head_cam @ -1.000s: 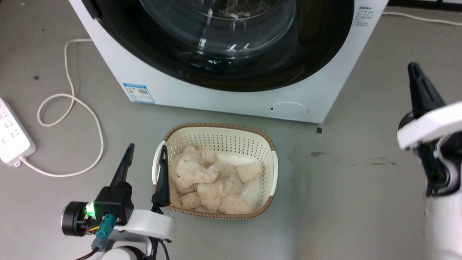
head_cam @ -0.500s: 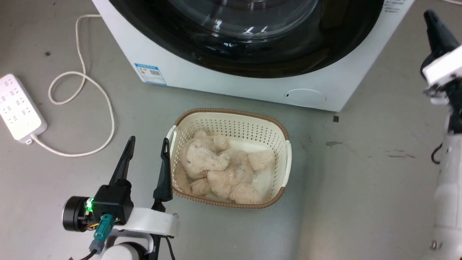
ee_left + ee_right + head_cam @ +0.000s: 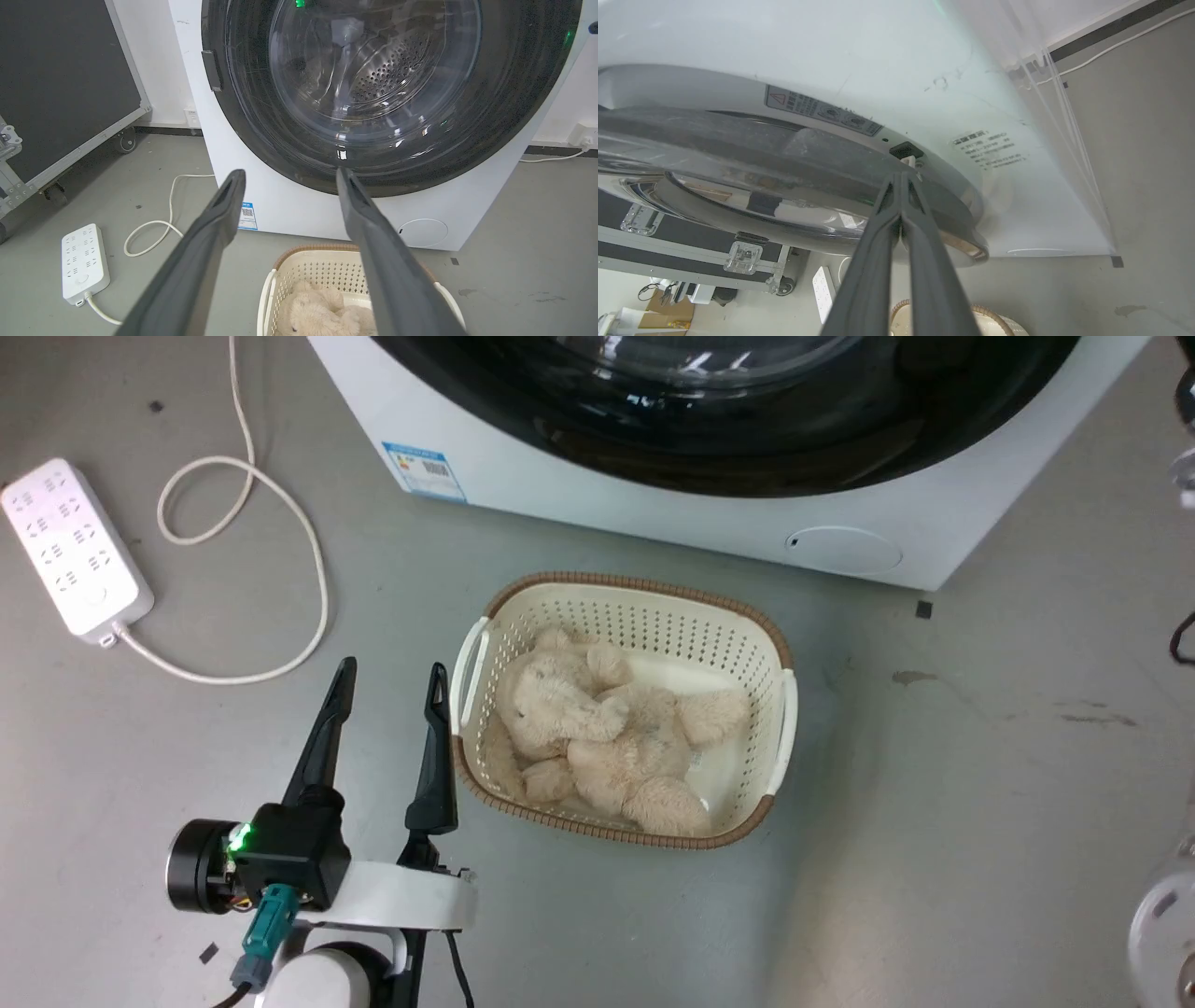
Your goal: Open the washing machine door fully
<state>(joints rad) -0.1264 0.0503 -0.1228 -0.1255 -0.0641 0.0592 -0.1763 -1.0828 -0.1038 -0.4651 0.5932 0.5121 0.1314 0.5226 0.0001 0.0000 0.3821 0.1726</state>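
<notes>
Door [image 3: 373, 84], glossy black with a clear glass centre, fills the upper middle of the left wrist view and runs along the top edge of the head view, set in the white washer [image 3: 653, 518]. Left end effector [image 3: 392, 667] sits at lower left, fingers spread and holding nothing, just beside a basket [image 3: 644, 583] with a plush toy [image 3: 597, 728] inside. Right end effector [image 3: 900, 176] has its fingers pressed together, tips at the door's rim by a dark latch slot [image 3: 906, 150].
</notes>
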